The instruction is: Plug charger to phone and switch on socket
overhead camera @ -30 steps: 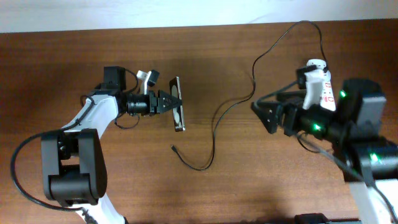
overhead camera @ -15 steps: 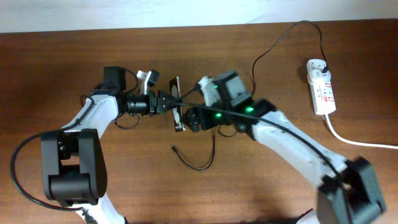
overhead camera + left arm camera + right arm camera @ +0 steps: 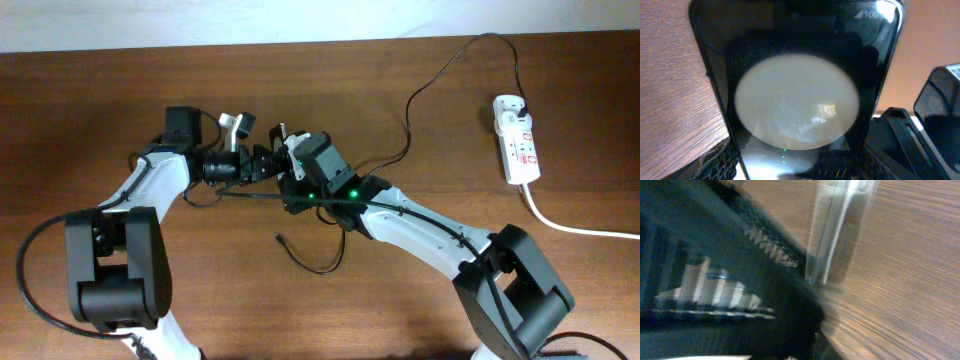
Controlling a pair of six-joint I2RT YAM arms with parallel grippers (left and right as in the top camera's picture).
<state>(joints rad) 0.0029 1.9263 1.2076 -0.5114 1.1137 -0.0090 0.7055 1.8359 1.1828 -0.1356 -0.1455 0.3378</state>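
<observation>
Phone [image 3: 795, 100] stood on its edge toward the far left of the middle of the bench [image 3: 120, 80], clamped between the fingers of the left gripper [image 3: 262, 163]. In the left wrist view its glossy screen filled the frame, with one large round white shape and small white text at its top right corner; the ribbed finger pads [image 3: 719, 159] flanked its lower end.

The right gripper [image 3: 293, 165] reached in from the other side and met the phone, covering most of it from above. Its wrist view was blurred, with only a pale phone edge against the wood, so I could not tell whether its jaws were apart or together.

The charger [image 3: 408, 128] trailed from the socket [image 3: 518, 140] at the far right edge, arched toward the far edge, then ran under the right arm. Its connector tip [image 3: 279, 237] lay loose on the bench nearer the front, near the phone but apart from it and from both grippers. A thick white cord [image 3: 565, 225] left the socket toward the right edge.
</observation>
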